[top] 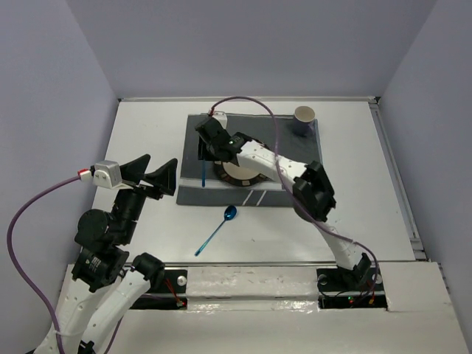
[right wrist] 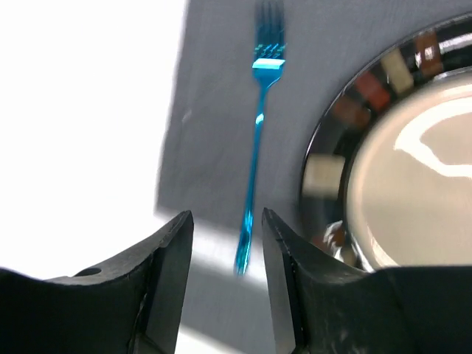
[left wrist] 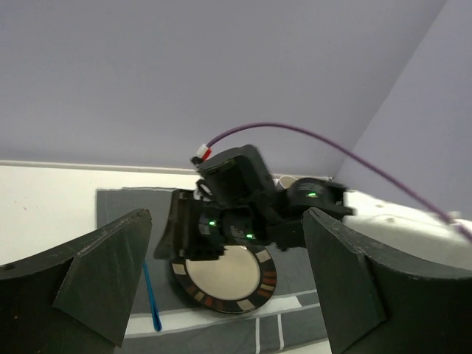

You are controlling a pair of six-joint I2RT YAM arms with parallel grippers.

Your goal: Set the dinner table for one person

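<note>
Under both hands, in the top view, the table (top: 147, 133) lies white, with the mat (top: 295, 169) on its far half. The right gripper (top: 210, 147) hangs over the mat's left part, the fork (top: 202, 177) just below it and the plate (top: 237, 175) to its right. The spoon (top: 217, 227) lies off the mat, behind that hand toward the bases, slanted, its handle toward the left arm. The left gripper (top: 153, 177) hovers wide and empty, left of the mat. In the left wrist view its fingers (left wrist: 103, 287) frame the right arm's hand straight ahead over the plate, the fork low and to the left. In the right wrist view the fork (right wrist: 258, 140) runs straight away from the hand, tines far, its handle end showing in the narrow gap between the fingers (right wrist: 166, 280). They seem to grip nothing, though touch is unclear. The plate is to the right, bare table to the left. I judge that this in-line axis decides the next move: a straight pull back would clear the fork.
</note>
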